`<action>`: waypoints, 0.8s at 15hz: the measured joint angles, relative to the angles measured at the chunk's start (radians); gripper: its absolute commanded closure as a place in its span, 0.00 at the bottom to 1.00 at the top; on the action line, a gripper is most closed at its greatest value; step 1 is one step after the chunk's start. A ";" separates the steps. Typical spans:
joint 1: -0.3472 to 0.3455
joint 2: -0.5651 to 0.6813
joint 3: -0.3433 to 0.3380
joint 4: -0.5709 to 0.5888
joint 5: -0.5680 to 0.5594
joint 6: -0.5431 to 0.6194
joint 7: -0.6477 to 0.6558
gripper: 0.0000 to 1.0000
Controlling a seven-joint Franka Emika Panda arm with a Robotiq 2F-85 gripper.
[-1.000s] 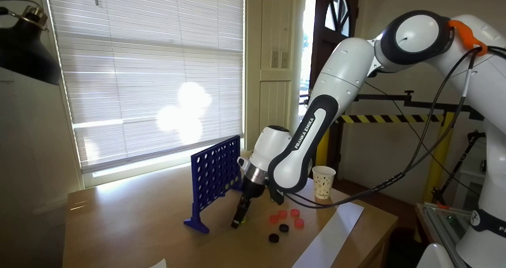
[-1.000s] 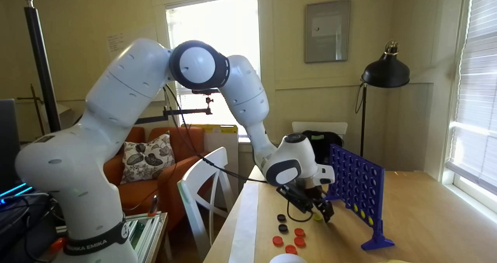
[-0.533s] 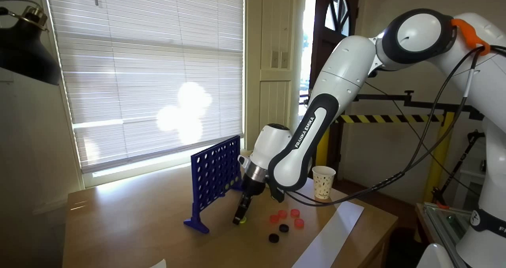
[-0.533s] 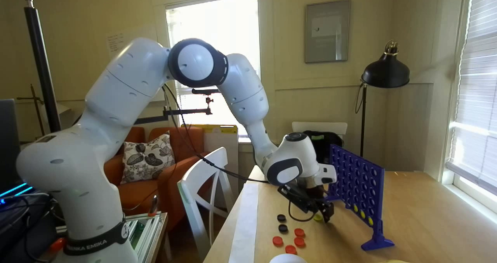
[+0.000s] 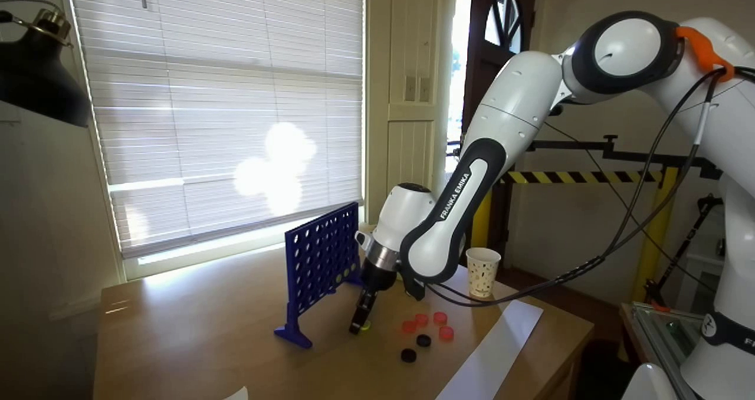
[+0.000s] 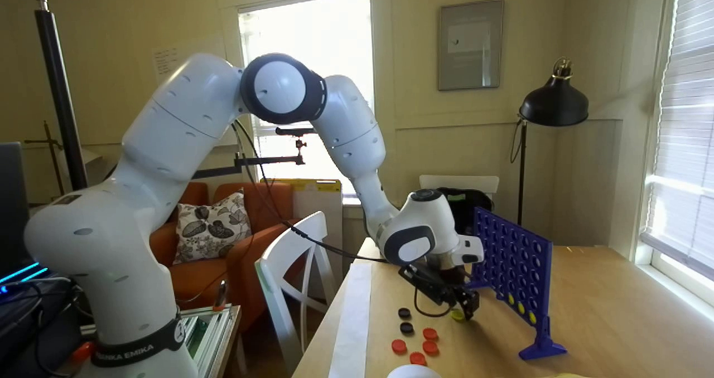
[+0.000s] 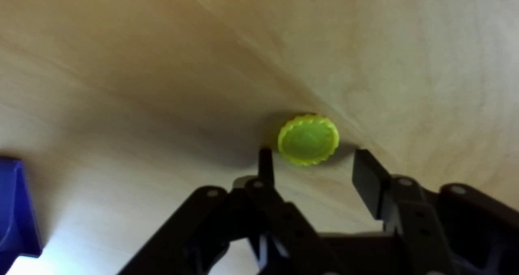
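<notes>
- We see the claw (image 7: pixel 313 164) spread, a yellow disc (image 7: pixel 308 140) showing between its tips.
- The disc lies on the surface (image 5: pixel 206 335) near the blue rack (image 6: pixel 512 265).
- Since a second ago, the claw's tips have edged slightly away from the rack.
- Farther from the rack, we find four red discs (image 6: pixel 399 346) and two black discs (image 6: pixel 406 328), unmoved.

Forearm (image 5: pixel 457 208) clearly says FRANKA EMIKA in an exterior view, and the dark band (image 6: pixel 138 345) round the base (image 6: pixel 131 303) shows "ANKA EMIKA", start's lost. Sheet (image 6: pixel 165 60) on the far wall (image 6: pixel 415 60): way too tiny.
</notes>
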 measured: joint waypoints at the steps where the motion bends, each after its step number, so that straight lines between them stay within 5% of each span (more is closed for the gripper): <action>1: 0.004 -0.001 -0.003 0.000 -0.001 -0.007 0.003 0.17; 3: 0.014 -0.005 -0.012 -0.002 -0.001 -0.024 0.010 0.14; 8: 0.041 -0.028 -0.047 -0.028 -0.005 -0.047 0.028 0.49; 10: 0.046 -0.035 -0.054 -0.037 -0.007 -0.047 0.033 0.19; 12: 0.049 -0.040 -0.060 -0.041 -0.008 -0.047 0.035 0.13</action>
